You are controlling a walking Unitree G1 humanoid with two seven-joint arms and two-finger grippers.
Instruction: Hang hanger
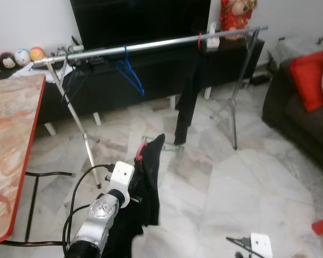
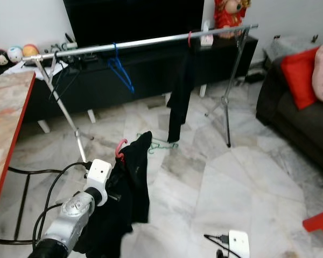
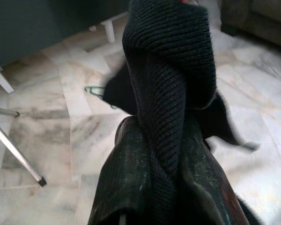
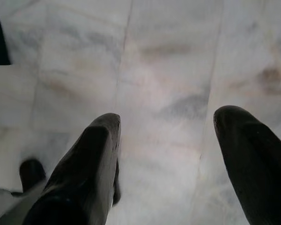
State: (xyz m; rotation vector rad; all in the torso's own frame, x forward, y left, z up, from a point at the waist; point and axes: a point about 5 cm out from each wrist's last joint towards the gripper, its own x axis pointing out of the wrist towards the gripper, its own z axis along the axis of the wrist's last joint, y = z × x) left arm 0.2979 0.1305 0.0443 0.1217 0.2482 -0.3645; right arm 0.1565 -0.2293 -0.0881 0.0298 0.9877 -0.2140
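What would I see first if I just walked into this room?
First, the left gripper held up in front of the robot, shut on a black garment on a red hanger. Behind it a long silver clothes rail spans the room, with a blue hanger near its middle and another black garment hanging further right. The right gripper hangs open over the marble floor.

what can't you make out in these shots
- Red hanger: just its hook shows in the eye views; the black garment covers the rest.
- Left end effector: in the left wrist view the knit pinched between its fingers hides their inner sides.
- Green thing on floor: mostly behind the garment.
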